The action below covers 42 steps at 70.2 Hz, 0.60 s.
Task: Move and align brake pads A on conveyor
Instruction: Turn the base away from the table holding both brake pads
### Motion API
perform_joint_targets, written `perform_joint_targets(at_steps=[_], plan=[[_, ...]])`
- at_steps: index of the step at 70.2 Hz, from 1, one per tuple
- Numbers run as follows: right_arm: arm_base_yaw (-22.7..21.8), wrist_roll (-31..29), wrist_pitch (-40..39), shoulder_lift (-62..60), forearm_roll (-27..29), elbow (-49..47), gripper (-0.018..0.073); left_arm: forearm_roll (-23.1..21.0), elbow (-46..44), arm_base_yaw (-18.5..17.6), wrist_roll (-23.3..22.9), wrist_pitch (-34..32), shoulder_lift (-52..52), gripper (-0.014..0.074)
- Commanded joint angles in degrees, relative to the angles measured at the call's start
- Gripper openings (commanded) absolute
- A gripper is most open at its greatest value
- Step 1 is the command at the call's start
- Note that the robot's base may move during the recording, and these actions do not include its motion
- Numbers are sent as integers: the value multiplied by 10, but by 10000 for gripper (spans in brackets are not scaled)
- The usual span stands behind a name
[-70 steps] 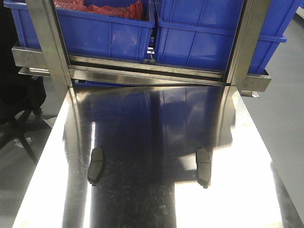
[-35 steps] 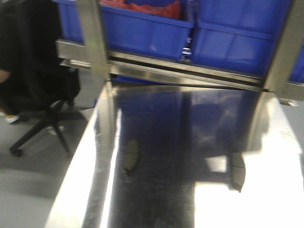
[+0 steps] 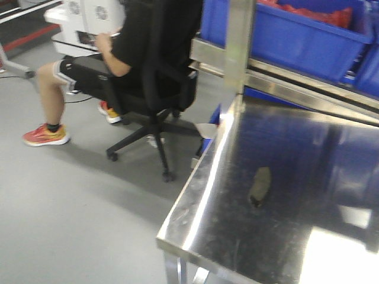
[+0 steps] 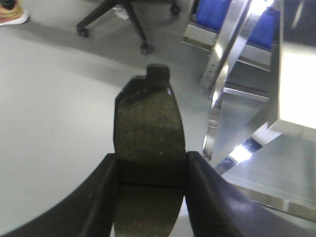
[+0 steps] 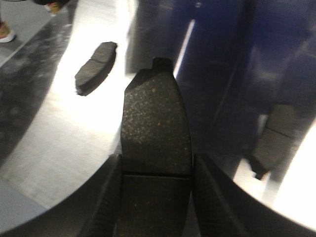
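Left gripper [image 4: 150, 163] clamps a brake pad [image 4: 148, 123] over the floor [image 4: 49, 98]; right gripper [image 5: 156, 163] clamps another pad [image 5: 155, 118] above the steel table [image 5: 64, 128]; white cabinet [image 3: 89, 18] markings blur unreadably

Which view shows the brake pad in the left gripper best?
The left wrist view: the brake pad fills the centre, clamped in the left gripper, tab end out over the floor. The front view does not show it. The right wrist view shows a different pad, in the right gripper.
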Motion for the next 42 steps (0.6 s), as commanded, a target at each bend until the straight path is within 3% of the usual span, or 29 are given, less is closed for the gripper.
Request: perform_joint_targets(at_steps=[1, 42], plan=[[-1, -5, -47, 3, -5, -16, 8, -5, -16, -2, -5, -41, -3, -6], [-1, -5, -46, 3, -4, -16, 8, -5, -16, -2, -5, -41, -3, -6]])
